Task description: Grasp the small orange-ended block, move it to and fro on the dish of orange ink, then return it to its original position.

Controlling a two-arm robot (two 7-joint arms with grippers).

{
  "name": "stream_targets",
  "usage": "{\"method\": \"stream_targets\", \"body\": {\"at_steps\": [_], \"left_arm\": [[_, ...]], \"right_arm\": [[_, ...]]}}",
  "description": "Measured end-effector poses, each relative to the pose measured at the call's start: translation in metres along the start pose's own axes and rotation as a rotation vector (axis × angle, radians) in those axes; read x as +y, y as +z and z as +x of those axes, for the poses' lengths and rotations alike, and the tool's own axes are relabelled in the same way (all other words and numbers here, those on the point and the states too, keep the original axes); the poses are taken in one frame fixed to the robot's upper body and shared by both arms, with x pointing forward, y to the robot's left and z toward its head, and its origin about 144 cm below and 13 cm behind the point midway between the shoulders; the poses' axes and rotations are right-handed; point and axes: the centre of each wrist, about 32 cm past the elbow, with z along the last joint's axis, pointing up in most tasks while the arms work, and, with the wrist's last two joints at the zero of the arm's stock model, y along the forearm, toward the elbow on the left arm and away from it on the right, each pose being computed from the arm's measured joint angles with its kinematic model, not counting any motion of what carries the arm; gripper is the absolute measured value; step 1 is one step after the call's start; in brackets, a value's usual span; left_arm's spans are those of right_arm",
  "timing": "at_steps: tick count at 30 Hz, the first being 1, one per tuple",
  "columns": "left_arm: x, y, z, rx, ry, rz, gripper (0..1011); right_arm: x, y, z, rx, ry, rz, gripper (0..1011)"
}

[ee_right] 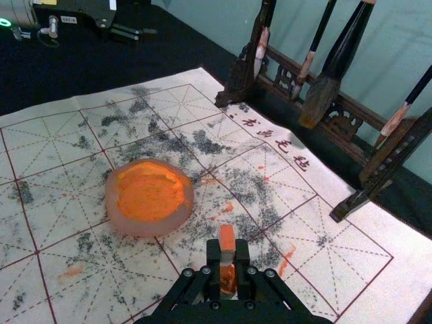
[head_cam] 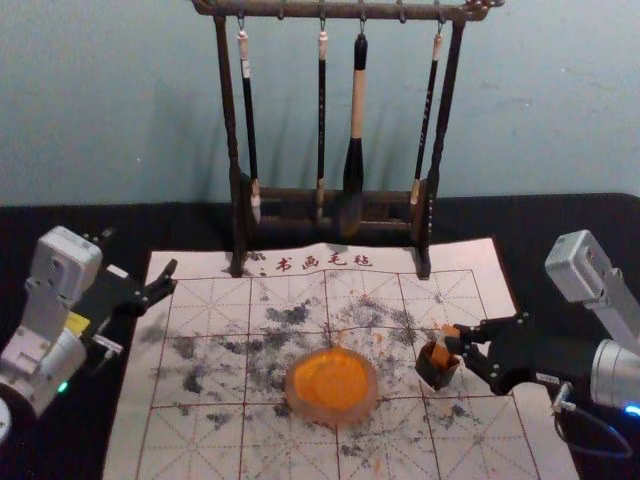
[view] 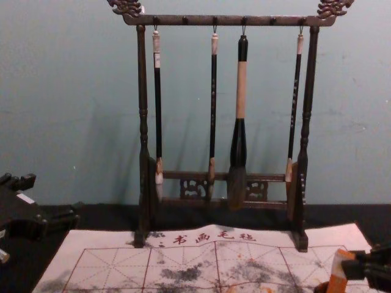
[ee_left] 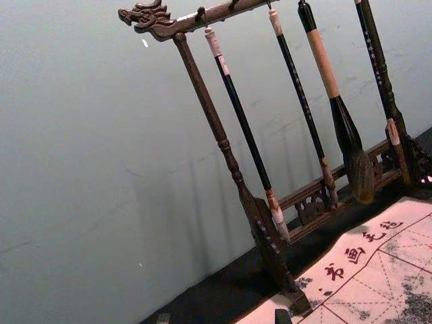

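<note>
The small orange-ended block (head_cam: 443,346) stands slightly tilted at the mouth of a dark little holder (head_cam: 437,371); how deep it sits is unclear. My right gripper (head_cam: 456,343) reaches in from the right and holds it. In the right wrist view, the block (ee_right: 227,240) is pinched between the fingertips of the right gripper (ee_right: 228,264). The chest view has the block (view: 338,268) at the lower right. Left of the holder lies the dish of orange ink (head_cam: 331,385). Over the mat's far-left corner area, my left gripper (head_cam: 138,258) is parked open.
A marked white mat (head_cam: 210,440) lies beneath the dish and holder on the black table (head_cam: 540,225). At the back stands a dark wooden rack (head_cam: 235,150) with several hanging brushes, including a thick one (head_cam: 356,130).
</note>
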Motion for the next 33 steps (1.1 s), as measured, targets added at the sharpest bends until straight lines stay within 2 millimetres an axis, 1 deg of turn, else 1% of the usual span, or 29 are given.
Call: {"method": "stream_targets", "body": {"at_steps": [12,33], "left_arm": [[0.000,0.000,0.000,0.000,0.000,0.000,1001],[0.000,0.000,0.000,0.000,0.000,0.000,1001]], "right_arm": [[0.008,-0.007,0.001,0.024,-0.009,-0.023,93],[0.014,-0.010,0.001,0.042,-0.013,-0.042,93]]}}
